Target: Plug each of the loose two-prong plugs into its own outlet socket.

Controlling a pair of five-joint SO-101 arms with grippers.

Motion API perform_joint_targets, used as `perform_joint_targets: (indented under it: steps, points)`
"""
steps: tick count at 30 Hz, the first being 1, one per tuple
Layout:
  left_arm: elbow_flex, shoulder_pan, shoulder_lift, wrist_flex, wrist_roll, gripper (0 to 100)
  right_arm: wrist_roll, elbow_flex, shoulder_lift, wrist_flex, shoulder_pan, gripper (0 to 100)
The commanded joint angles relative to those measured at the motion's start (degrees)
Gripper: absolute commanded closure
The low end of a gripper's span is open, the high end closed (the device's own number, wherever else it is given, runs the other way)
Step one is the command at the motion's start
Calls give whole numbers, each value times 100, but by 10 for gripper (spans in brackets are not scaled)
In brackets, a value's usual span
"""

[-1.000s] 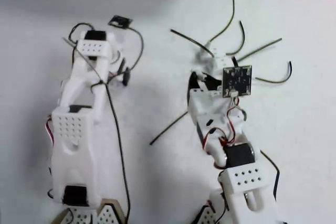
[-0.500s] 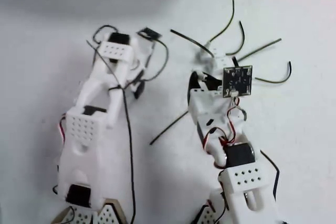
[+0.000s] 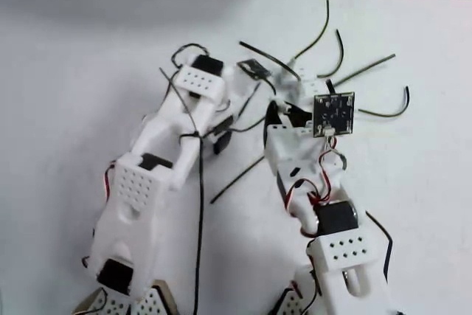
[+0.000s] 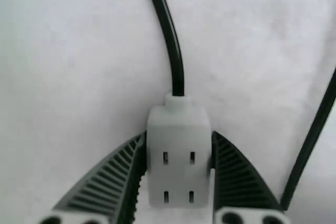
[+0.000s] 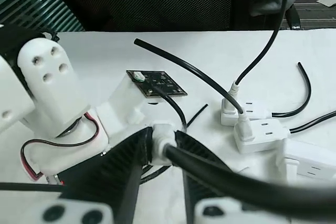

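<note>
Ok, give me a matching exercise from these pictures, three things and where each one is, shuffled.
Things: 1 outlet block; 2 white plug; 3 spare outlet.
Places: A lying on the table, free of both hands; B clamped in the left hand; C clamped in the right hand.
Pairs: 1-B; 2-C; 3-A.

Your left gripper has its dark ribbed fingers pressed against both sides of a white plastic outlet socket block with four slots. The block's black cord runs away across the white table. A second black cable passes near one finger.
</note>
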Motion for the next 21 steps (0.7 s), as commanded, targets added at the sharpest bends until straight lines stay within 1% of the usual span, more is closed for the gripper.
perform_joint_targets:
  steps: [1,6,8,11,13,17,21]
  points:
    - [-18,127,-154,-79,-273,902,0,-53,-57,-110,48,981]
    - [79,110,-321,-26,-352,902,0,-53,-57,-110,48,981]
    - [308,110,-629,-88,-352,902,0,-53,-57,-110,48,981]
    - [993,119,-1341,-387,-334,902,0,-53,-57,-110,48,981]
    - [1705,145,-1895,-738,-343,902,0,-53,-57,-110,48,981]
    - [3393,154,-2800,-1873,-360,901,0,-53,-57,-110,48,981]
    - [4730,110,-3266,-3042,-519,835,0,-53,-57,-110,48,981]
